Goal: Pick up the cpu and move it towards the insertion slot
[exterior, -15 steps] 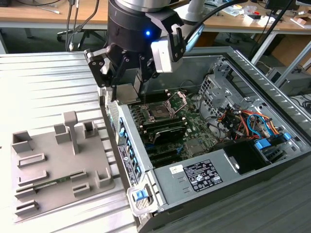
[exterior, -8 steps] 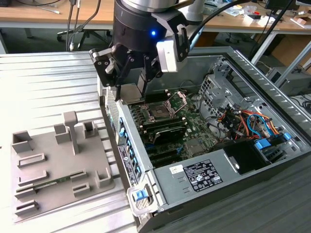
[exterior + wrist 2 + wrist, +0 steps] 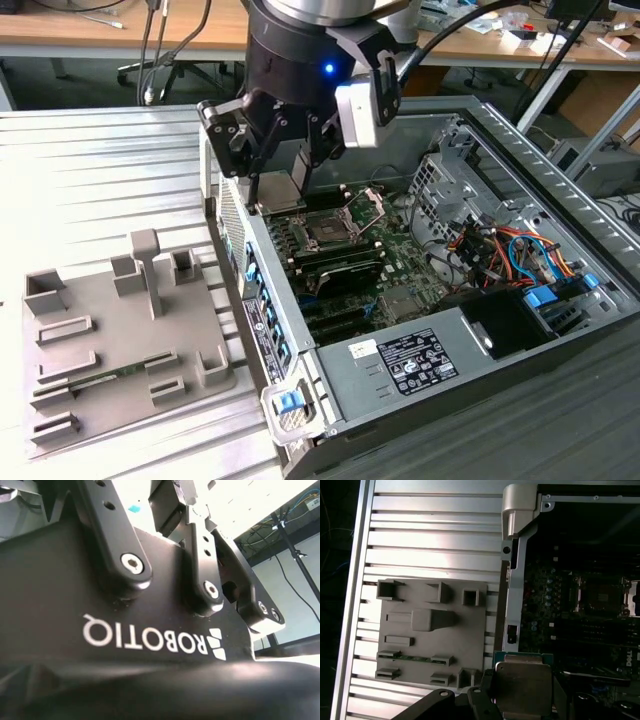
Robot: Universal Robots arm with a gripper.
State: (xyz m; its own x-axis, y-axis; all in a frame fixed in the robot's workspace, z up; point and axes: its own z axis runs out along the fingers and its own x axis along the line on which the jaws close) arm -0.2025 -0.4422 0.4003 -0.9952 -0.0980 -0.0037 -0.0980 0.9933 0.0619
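Cpu (image 3: 522,687) partly cut off by the first wrist view's edge.

A robotics lab or workshop: beneath the hand (image 3: 280,190), an opened computer case (image 3: 560,160) on a ribbed metal counter (image 3: 100,170); beyond it, cable-strewn wooden desks (image 3: 80,42).

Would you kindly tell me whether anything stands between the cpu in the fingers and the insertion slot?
Nothing visible does. The gripper holds the cpu by the wall of the computer case. The insertion slot lies uncovered on the motherboard just beyond, with its bracket swung up beside it.
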